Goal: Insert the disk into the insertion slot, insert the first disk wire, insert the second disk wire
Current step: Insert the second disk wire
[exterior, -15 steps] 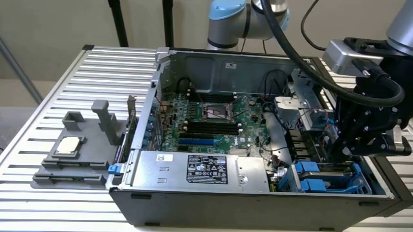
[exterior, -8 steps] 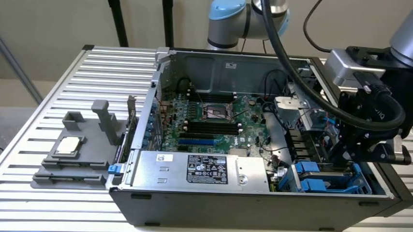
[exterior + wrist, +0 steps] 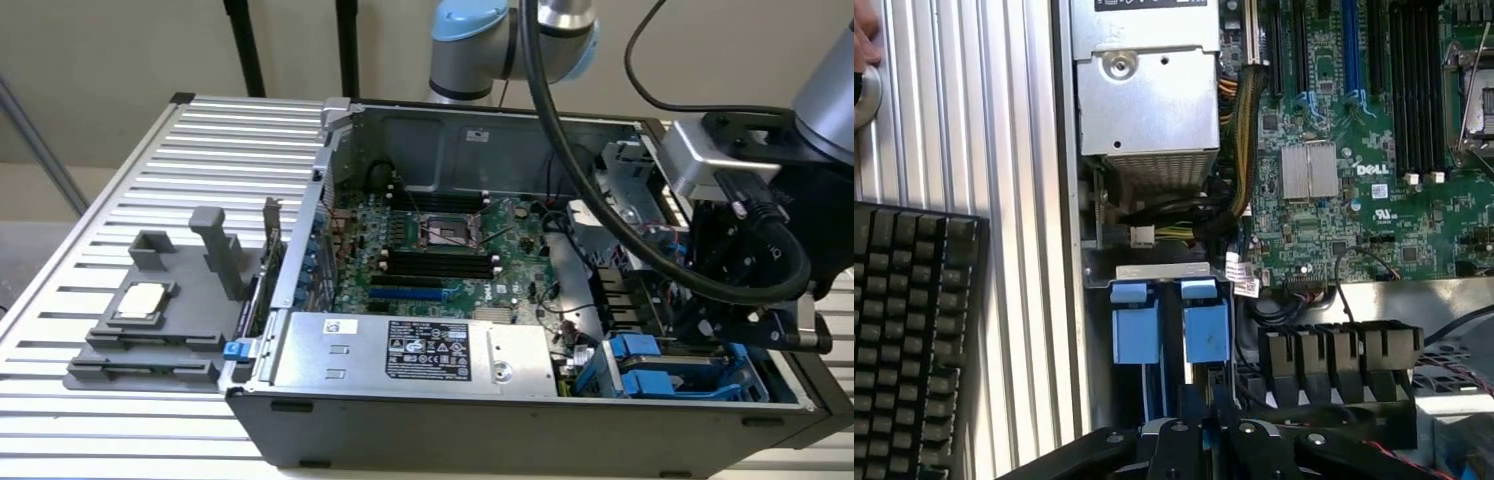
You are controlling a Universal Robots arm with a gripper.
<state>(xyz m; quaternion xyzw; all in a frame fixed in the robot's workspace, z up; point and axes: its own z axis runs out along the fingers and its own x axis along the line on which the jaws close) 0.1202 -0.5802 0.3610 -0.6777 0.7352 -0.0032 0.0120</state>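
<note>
Two blue tabs (image 3: pixel 1169 320) are sitting right ahead of your gripper (image 3: pixel 1206 432), which is hovering over the insertion slot (image 3: pixel 681 375) at the case's (image 3: pixel 534 420) 4 o'clock corner; its fingers are nearly closed. You're looking at a power supply (image 3: pixel 414 350) at 6 o'clock of the motherboard (image 3: pixel 434 250).

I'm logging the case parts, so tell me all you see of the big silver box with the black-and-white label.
The silver box is a rectangular sheet-metal unit lying flat inside the open computer case, along its near wall beside the green motherboard. Its top carries a black-and-white label, a small white sticker and a round stamped spot. Yellow-and-black cables leave one end.
</note>
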